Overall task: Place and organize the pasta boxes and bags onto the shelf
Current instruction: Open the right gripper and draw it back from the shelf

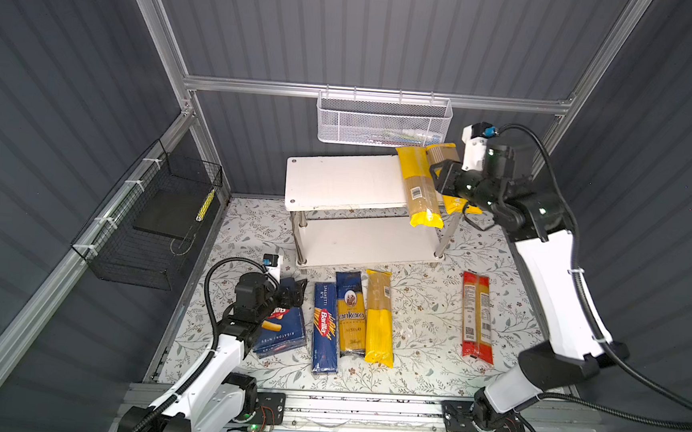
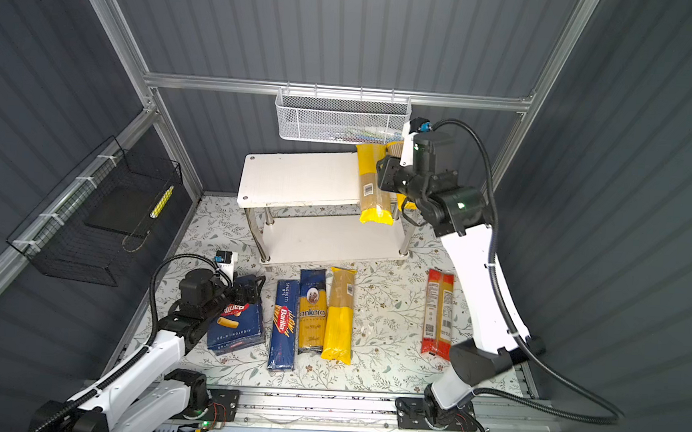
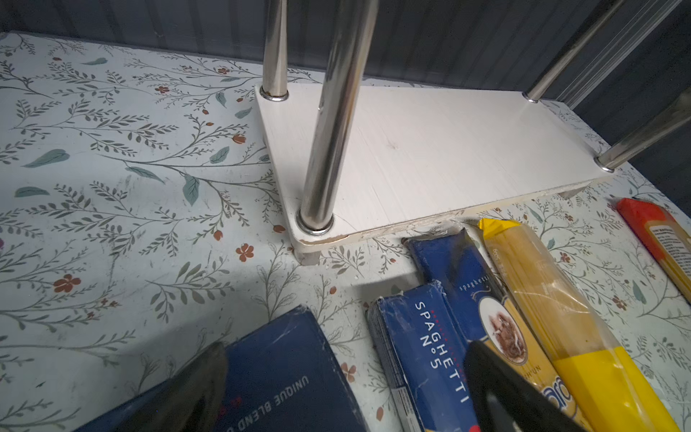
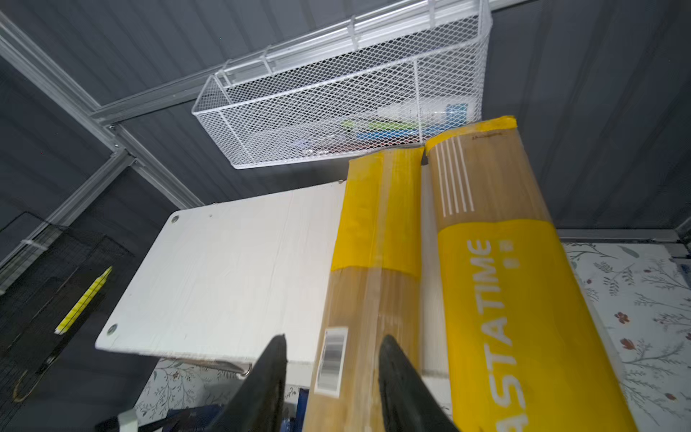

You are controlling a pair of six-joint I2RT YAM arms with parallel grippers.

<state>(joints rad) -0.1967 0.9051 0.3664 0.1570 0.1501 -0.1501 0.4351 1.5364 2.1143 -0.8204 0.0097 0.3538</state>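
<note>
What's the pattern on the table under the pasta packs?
White with grey-green leafy twigs and little reddish flowers; the table shows best in the left wrist view.

Grey ribbed walls point(image 1: 390, 32); aluminium frame point(image 1: 261, 87); floral tabletop point(image 1: 425, 314); white mesh basket point(image 1: 382, 123); black wire basket point(image 1: 147, 228).

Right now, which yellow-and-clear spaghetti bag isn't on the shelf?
The yellow bag on the table, alongside the ankara bag. The other two, the barcode bag and the PASTATIME bag, lie across the top tier of the shelf, at its right end.

shelf point(image 1: 338, 181) top mostly bare, bags point(image 1: 419, 189) right end
</note>
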